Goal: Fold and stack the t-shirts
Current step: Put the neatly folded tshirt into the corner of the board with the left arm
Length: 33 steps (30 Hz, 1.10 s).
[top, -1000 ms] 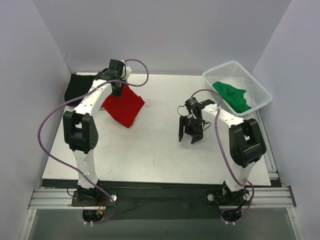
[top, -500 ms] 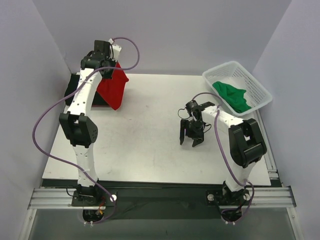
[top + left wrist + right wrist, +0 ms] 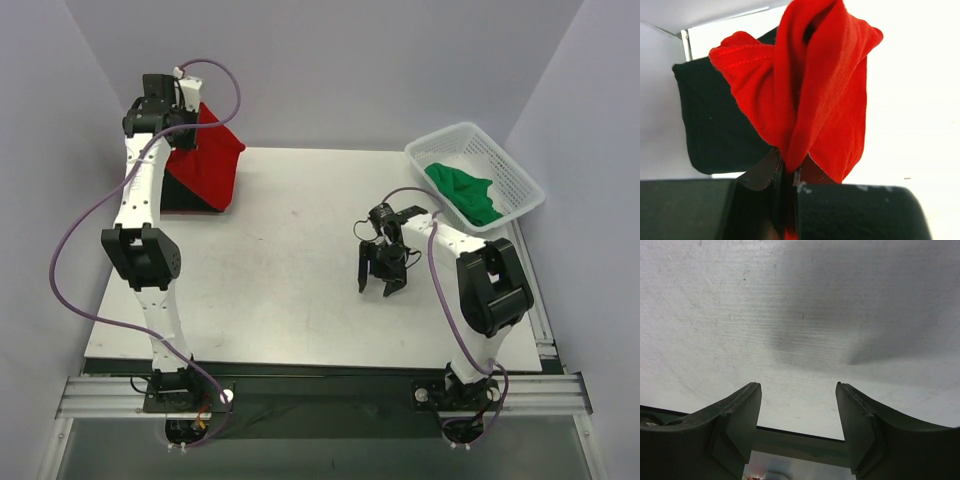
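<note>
Clamping the red t-shirt (image 3: 212, 160) in the left gripper (image 3: 183, 135), jaws pinched together on a bunched fold, cloth dangling at the upper left of the top view. Hanging above the right part of the black t-shirt (image 3: 185, 198) lying flat at the far-left corner of the table (image 3: 300, 290). Showing, in the left wrist view, black cloth behind and to the left of the drooping red. Probably calling next for a lowering with a slight shift leftward onto the black one, the red's long axis running downward from the jaws. Hovering mid-frame over bare table with the right gripper (image 3: 382, 278), jaws spread apart, gripping nothing, well apart from both shirts. Leaving the green t-shirt (image 3: 465, 192) lying in the basket (image 3: 520, 180) at upper right.
</note>
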### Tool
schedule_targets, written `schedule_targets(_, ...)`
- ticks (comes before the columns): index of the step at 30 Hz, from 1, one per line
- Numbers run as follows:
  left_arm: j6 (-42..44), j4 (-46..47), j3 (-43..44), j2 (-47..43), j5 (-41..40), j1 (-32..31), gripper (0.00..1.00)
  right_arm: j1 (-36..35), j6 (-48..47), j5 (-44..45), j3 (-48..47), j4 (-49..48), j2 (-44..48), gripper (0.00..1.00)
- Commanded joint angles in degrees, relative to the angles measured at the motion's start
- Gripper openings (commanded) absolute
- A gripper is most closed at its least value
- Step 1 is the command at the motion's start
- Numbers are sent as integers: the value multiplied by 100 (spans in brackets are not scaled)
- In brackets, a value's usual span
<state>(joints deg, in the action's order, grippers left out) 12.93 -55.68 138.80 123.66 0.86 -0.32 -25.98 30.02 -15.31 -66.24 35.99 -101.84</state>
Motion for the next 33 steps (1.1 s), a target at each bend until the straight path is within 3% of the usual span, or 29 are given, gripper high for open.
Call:
schedule_targets(1, -255, 452, 270, 264, 721, 339, 0, -48, 65, 98, 84, 260, 314, 62)
schedule_targets(16, -1019, 1445, 402, 1029, 1303, 1595, 0, -223, 346, 178, 410, 339, 841, 62)
schedule_targets(20, -1494, 1508, 428, 985, 996, 1859, 50, -267, 364, 221, 287, 391, 877, 62)
schedule_targets(21, -1556, 1464, 428, 959, 899, 1895, 71, -285, 355, 222, 252, 426, 911, 62)
schedule_targets(22, -1644, 1368, 428, 924, 785, 1921, 83, -294, 355, 239, 165, 444, 938, 63)
schedule_targets(24, -1767, 1314, 315, 766, 521, 1913, 97, -303, 347, 292, 33, 479, 1017, 63)
schedule_targets(33, -2048, 1130, -546, -464, 116, 1518, 97, -311, 268, 695, -161, 506, 1553, 63)
